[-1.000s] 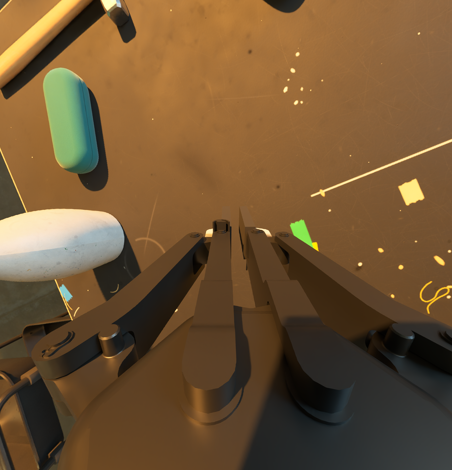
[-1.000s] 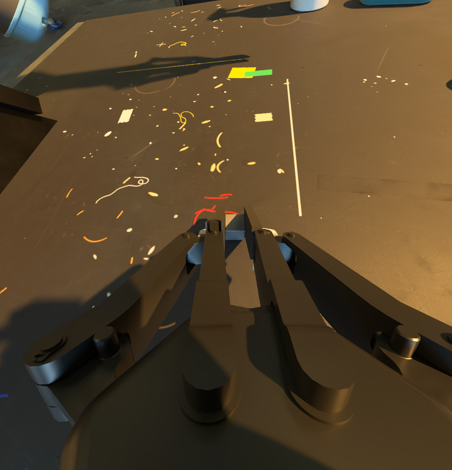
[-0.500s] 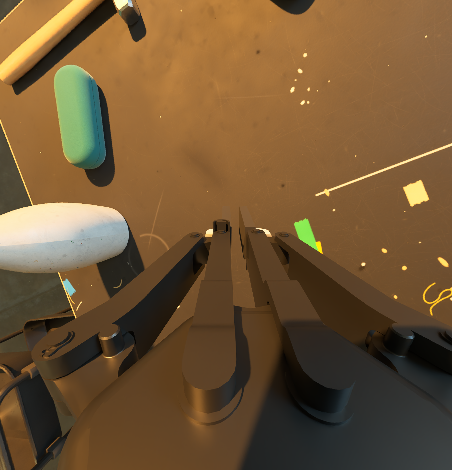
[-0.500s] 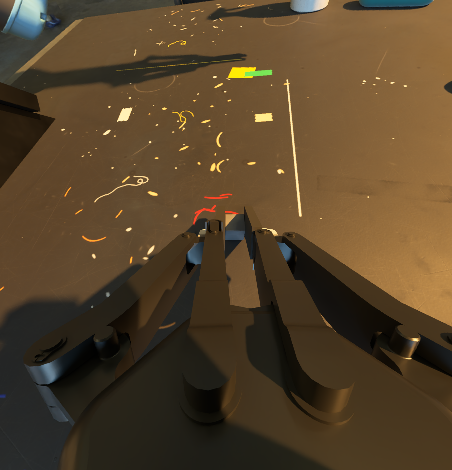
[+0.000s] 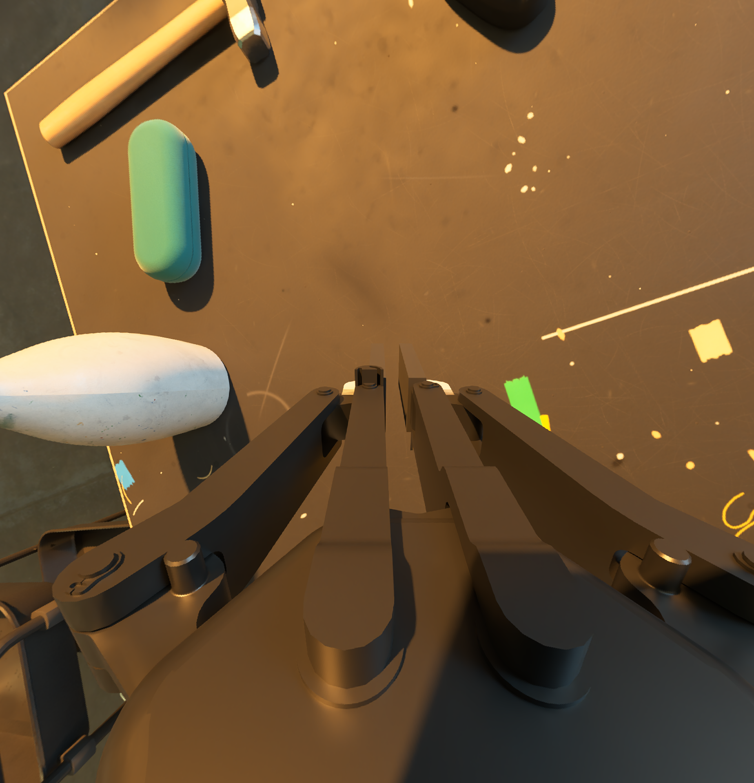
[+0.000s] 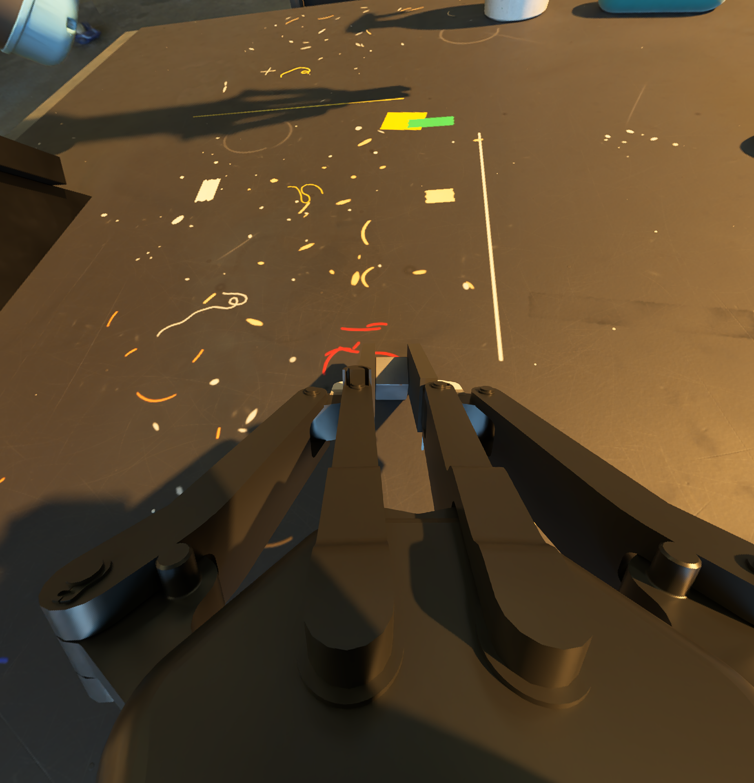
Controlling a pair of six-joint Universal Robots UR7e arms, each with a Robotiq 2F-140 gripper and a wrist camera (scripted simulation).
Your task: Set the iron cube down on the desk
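Fingers of right gripper clamped on iron cube; only a grey sliver shows between the tips, rest hidden. Cube sits over red scribbles mid-desk; contact with the desk can't be judged. Left gripper pinched together, nothing in it. Near desk's corner: hammer with head partly cut off, green case, white object overhanging the edge.
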